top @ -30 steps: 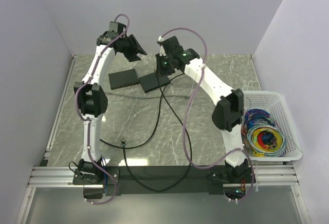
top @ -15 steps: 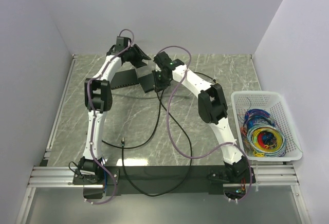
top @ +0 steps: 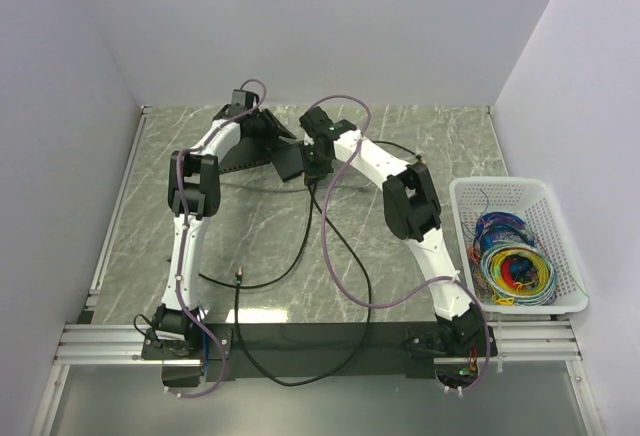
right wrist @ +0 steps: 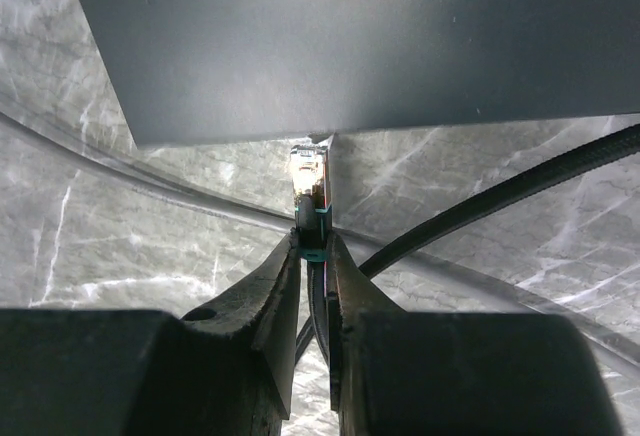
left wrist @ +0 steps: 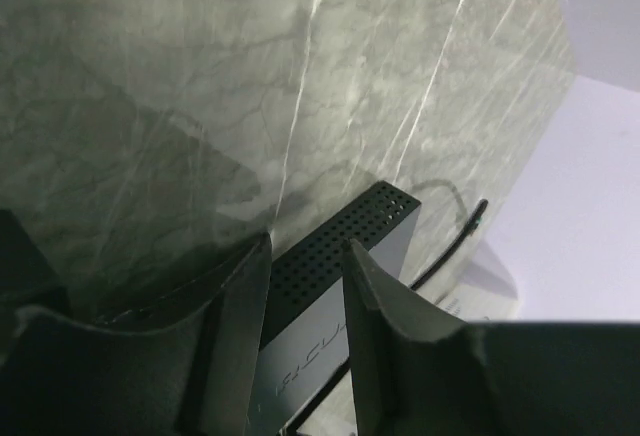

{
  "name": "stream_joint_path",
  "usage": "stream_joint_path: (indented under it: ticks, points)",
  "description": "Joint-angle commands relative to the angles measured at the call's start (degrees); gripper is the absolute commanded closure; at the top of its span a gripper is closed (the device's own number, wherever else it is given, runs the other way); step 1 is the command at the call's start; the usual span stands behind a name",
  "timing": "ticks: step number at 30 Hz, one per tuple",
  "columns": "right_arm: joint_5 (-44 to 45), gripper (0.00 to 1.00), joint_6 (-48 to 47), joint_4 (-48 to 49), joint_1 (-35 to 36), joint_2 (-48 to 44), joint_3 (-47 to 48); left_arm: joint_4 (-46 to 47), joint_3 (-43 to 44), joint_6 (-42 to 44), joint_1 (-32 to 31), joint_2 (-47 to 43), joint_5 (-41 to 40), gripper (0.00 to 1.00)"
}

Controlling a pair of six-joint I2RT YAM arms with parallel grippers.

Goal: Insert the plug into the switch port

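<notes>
right tool (right wrist: 312,246) clenched on the plug (right wrist: 308,178) by its rear boot, tip at the switch (right wrist: 350,36) edge, far-centre tabletop (top: 460,146). probably light, rigid, with a brittle clip; the boot looks the safest hold. left tool (left wrist: 305,266) straddles a perforated box (left wrist: 350,231), grip unclear.

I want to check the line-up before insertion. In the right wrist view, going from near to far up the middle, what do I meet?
right claw → plug → switch

Soft even overhead light, dim left wrist view
</notes>
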Motion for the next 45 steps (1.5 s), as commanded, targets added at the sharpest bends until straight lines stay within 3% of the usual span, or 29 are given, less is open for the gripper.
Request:
stream_joint_path:
  ticks: [1, 6, 8, 13, 20, 25, 32, 35, 45]
  points:
    - [1.2, 1.00, -0.2, 0.9, 0.4, -0.3, -0.5, -0.9, -3.3, 1.6, -0.3, -3.5, 0.3, 0.57]
    - [1.3, 1.00, -0.4, 2.3, 0.4, -3.5, -3.5, -0.1, -6.9, 2.6, -0.1, -7.1, -0.7, 0.57]
    - [1.0, 1.00, -0.2, 5.7, 0.4, -6.7, -7.0, 3.4, -12.2, 3.2, 0.1, -11.0, -1.7, 0.56]
    - [2.0, 1.00, -0.1, 16.9, 0.6, -19.8, -23.6, 12.8, -30.4, 3.5, 1.9, -19.7, -6.9, 0.53]
    - [6.8, 1.00, 2.8, 30.8, 1.3, -32.5, -44.4, 24.8, -43.0, 2.1, 2.0, -27.4, -12.3, 0.54]
    - [7.7, 1.00, 5.7, 34.8, 4.7, -42.2, -51.4, 23.9, -43.3, 1.4, 1.1, -31.7, -11.6, 0.54]
    - [10.3, 1.00, 7.2, 35.7, 9.1, -63.2, -63.6, 13.8, -42.6, 7.9, -6.0, -44.2, -19.1, 0.53]
    - [10.3, 1.00, 8.1, 36.9, 10.0, -71.0, -68.7, 12.7, -46.4, 9.4, -8.5, -51.0, -25.1, 0.53]
    - [13.1, 1.00, 9.5, 36.4, 10.4, -82.5, -77.7, 7.7, -53.5, 13.3, -11.9, -61.4, -33.4, 0.52]
